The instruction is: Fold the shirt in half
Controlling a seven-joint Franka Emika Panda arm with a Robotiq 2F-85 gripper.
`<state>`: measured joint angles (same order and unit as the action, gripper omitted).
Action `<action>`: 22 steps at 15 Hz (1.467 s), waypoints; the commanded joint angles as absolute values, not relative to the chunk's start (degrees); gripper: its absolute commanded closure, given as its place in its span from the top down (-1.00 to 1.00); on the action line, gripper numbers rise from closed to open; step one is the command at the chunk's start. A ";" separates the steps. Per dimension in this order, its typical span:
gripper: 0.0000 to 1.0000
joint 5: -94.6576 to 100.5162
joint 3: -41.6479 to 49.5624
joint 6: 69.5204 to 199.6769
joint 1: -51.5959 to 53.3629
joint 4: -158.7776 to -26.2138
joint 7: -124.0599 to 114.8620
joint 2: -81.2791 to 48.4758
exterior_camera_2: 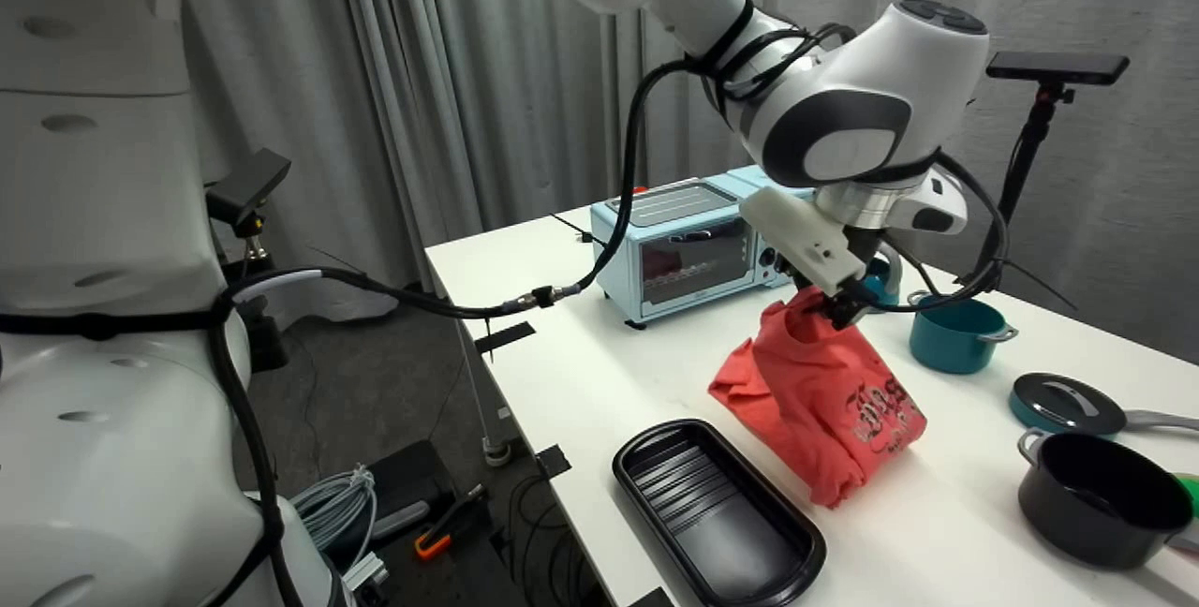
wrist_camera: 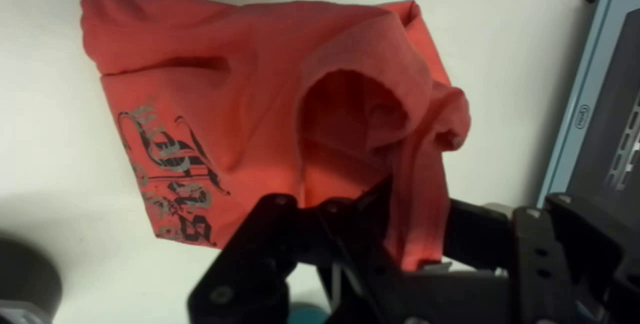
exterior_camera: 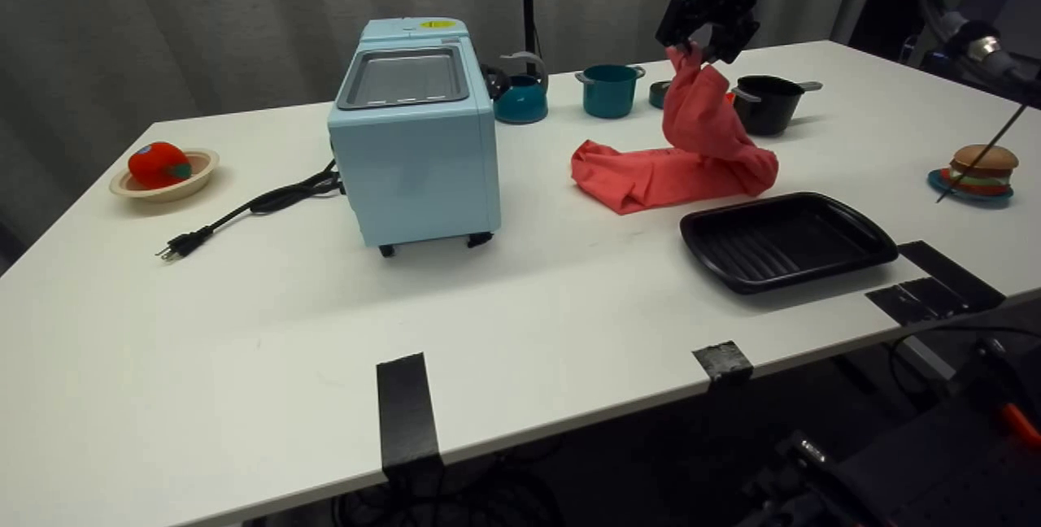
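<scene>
The red shirt (exterior_camera: pixel 667 177) lies on the white table (exterior_camera: pixel 268 348) with one end pulled up. In an exterior view, dark and grey lettering shows on the raised part of the shirt (exterior_camera_2: pixel 834 410). My gripper (exterior_camera: pixel 698 49) is above the table, shut on the lifted end; in an exterior view the gripper (exterior_camera_2: pixel 824 305) pinches it near the collar. In the wrist view a narrow fold runs between the fingers of the gripper (wrist_camera: pixel 419 219). The shirt (wrist_camera: pixel 260 74) hangs down from it, with a round opening visible. Its underside is hidden.
A black tray (exterior_camera: pixel 789 242) stands close to the shirt. A light blue toaster oven (exterior_camera_2: pixel 693 256) is on another side. A teal pot (exterior_camera_2: pixel 954 335), a lid (exterior_camera_2: pixel 1068 404) and a black pot (exterior_camera_2: pixel 1105 495) stand nearby. A toy burger (exterior_camera: pixel 982 167) is farther off.
</scene>
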<state>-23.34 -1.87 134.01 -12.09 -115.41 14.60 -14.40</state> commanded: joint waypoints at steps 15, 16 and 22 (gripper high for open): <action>0.58 -55.73 -4.02 143.45 -7.22 -128.08 45.12 -5.31; 0.72 -56.11 -3.74 143.33 -7.14 -128.13 45.85 -5.04; 1.00 -54.21 -1.56 143.01 -7.20 -128.31 46.01 -2.87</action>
<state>-54.06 -3.70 143.00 -8.35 -126.41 44.84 -5.98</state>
